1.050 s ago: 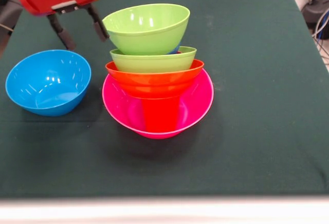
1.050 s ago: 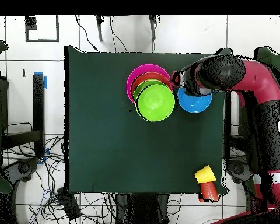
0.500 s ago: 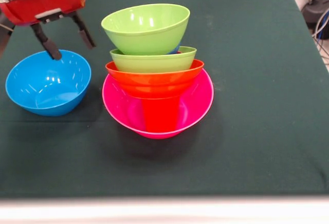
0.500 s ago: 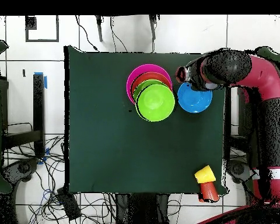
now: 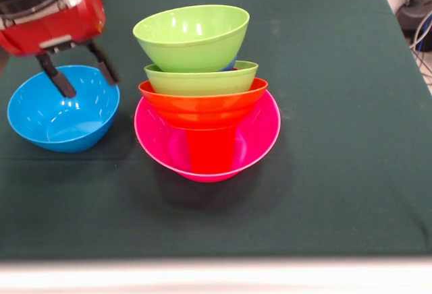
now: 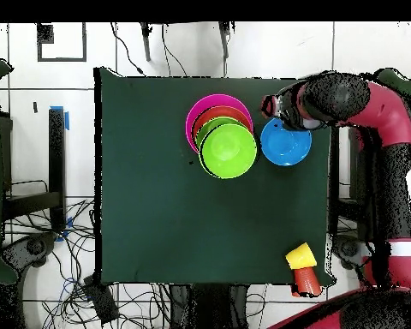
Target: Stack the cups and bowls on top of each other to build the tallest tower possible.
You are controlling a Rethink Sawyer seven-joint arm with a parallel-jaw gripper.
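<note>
the gripper [image 5: 77, 78], spread wide, hangs over the light blue bowl's [image 5: 61, 115] rim beside the tower [image 5: 202, 98].

You see a dark green cloth over the table [image 6: 175, 223], a white tiled floor [image 6: 68, 38] all around it, tangled black cables [image 6: 89, 296] on the floor, and a bit of blue tape [image 6: 62, 116] on one tile.
</note>
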